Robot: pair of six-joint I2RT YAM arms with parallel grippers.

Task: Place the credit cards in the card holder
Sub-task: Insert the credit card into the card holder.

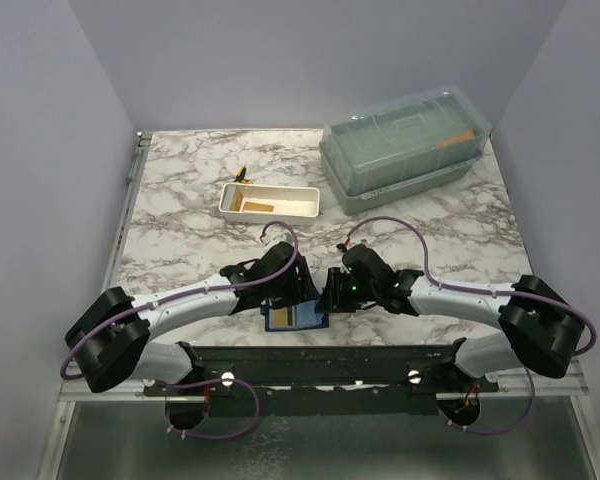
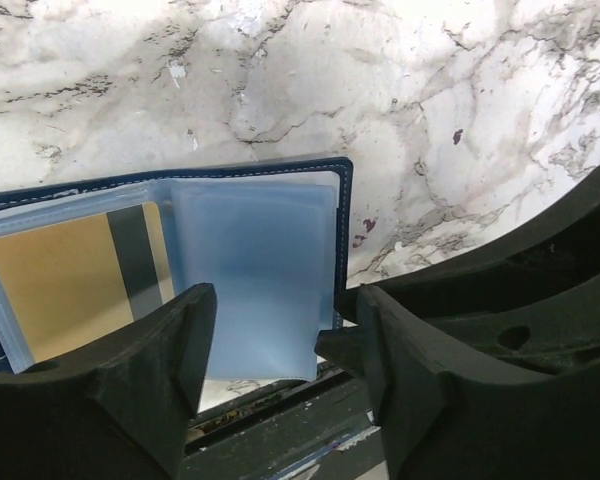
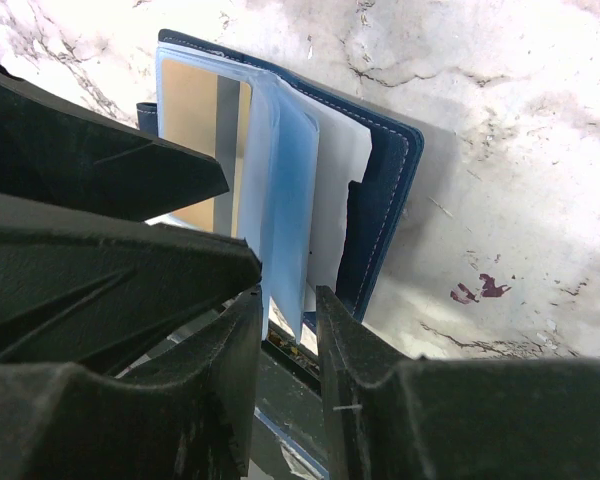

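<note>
The card holder lies open on the marble table at its near edge, right between the two wrists. One gold card with a dark stripe already sits in a clear pocket.

The left gripper hangs low over it with jaws well apart, holding nothing, the empty pocket's near edge lying in the gap. The right gripper has jaws drawn close about a clear leaf that stands up from the spine. Whether they actually pinch it I cannot tell.

The holder looks light, limp and glossy. It will likely slide or fold under a push, so one side should pin the navy cover while the leaf is held by its free edge only (a firm squeeze would crease it).

Farther back, the remaining credit cards lie in a white tray. They are thin, stiff and slick, lying flat, so they are best taken by the long edges or tipped against the tray wall. A green lidded box stands farthest back.
</note>
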